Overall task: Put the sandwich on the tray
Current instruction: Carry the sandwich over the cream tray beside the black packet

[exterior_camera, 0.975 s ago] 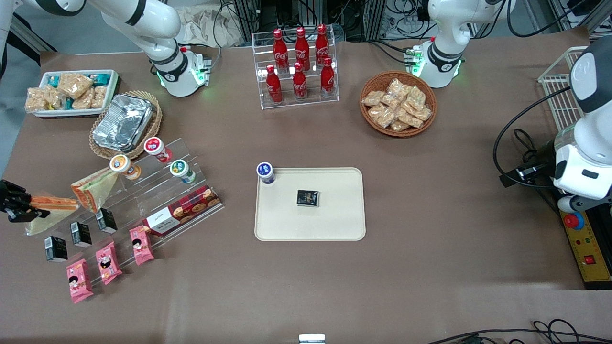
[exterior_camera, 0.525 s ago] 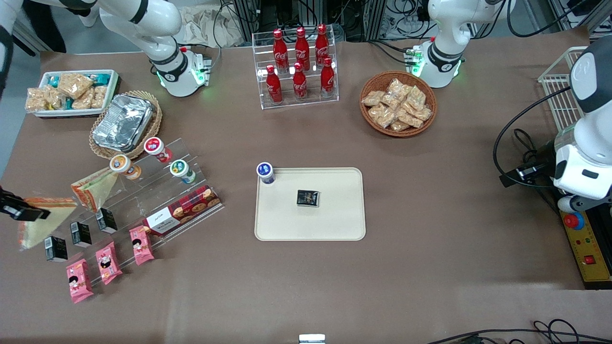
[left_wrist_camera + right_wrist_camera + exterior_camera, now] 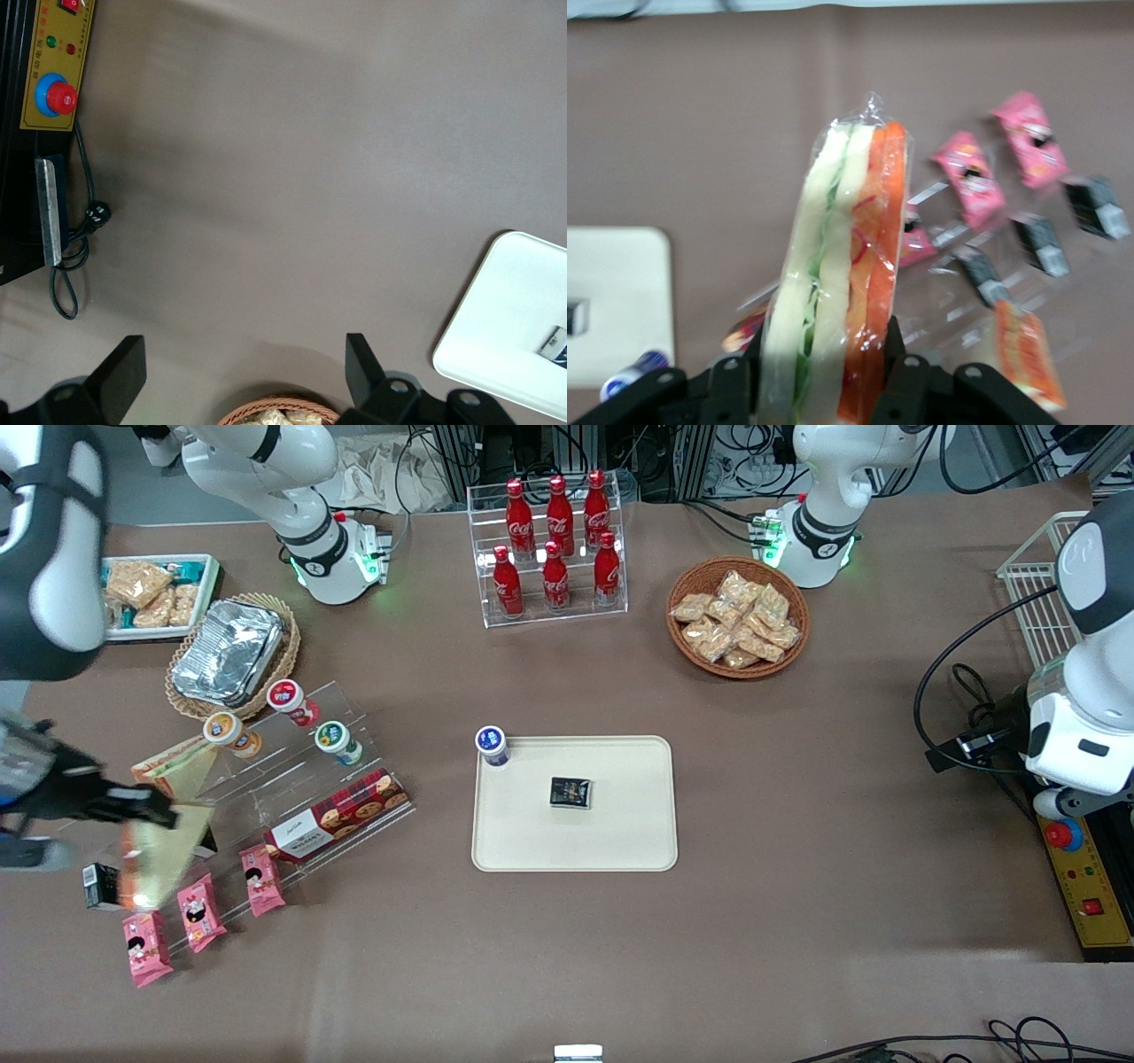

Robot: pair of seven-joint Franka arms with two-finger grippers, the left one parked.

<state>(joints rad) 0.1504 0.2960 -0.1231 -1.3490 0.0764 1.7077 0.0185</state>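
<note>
I'm in a robot lab dressed up as a snack counter. Arm bases (image 3: 330, 567) sit bolted on the brown-covered table (image 3: 797, 797) near the top of the frame, cables (image 3: 744, 452) tangle along the top edge, and a control box with a red stop button (image 3: 1062, 835) sits at the parked arm's end. Cola bottles (image 3: 555, 540) in a clear rack and pink snack packs (image 3: 199, 911) by clear steps (image 3: 266, 771) make the shop stock. My gripper (image 3: 164, 812) hangs over those steps, clamped on a sandwich (image 3: 159, 850).
</note>
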